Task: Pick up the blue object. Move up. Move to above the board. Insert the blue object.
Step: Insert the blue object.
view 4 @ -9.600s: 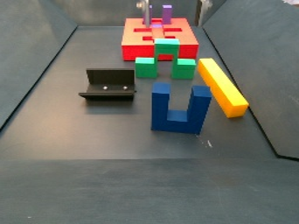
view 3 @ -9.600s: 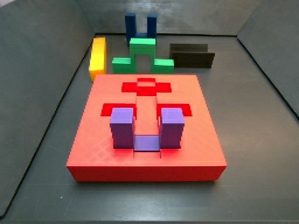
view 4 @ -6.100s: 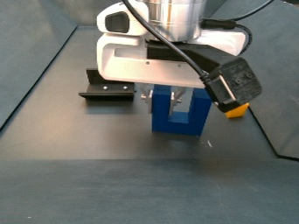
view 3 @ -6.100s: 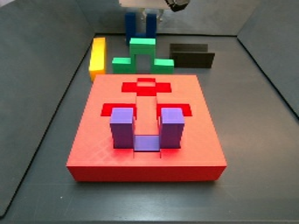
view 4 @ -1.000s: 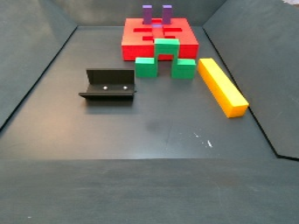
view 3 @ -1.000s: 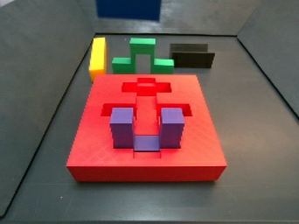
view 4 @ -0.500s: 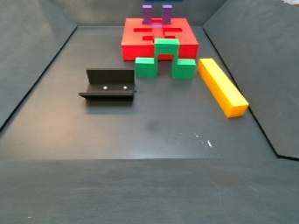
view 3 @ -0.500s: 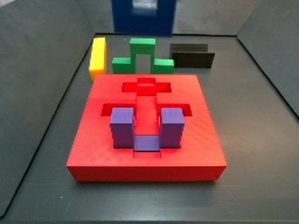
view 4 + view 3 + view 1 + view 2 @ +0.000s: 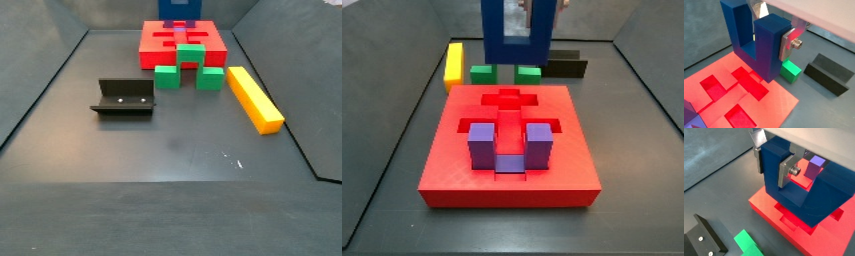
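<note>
The blue object [image 9: 516, 48] hangs in the air over the far end of the board [image 9: 509, 190], prongs up. My gripper [image 9: 771, 35] is shut on one prong, with a silver finger [image 9: 789, 46] pressed flat on each side; the grip [image 9: 771, 168] shows the same in both wrist views. Beneath it lies the red board [image 9: 757, 107] with its cut-out recesses [image 9: 749, 82]. In a side view only the blue object's lower part [image 9: 181, 10] shows, above the board [image 9: 181, 42]. A purple U-shaped block [image 9: 509, 148] stands in the board's near end.
Green blocks [image 9: 502, 73] lie just beyond the board, also showing in a wrist view [image 9: 791, 71]. A yellow bar [image 9: 254, 100] lies beside them. The dark fixture [image 9: 123, 97] stands on the floor apart from the board; its edge [image 9: 827, 75] shows near the green block.
The blue object, held in my gripper, has come down and toward the board's far end. It now shows at the top of both side views.
</note>
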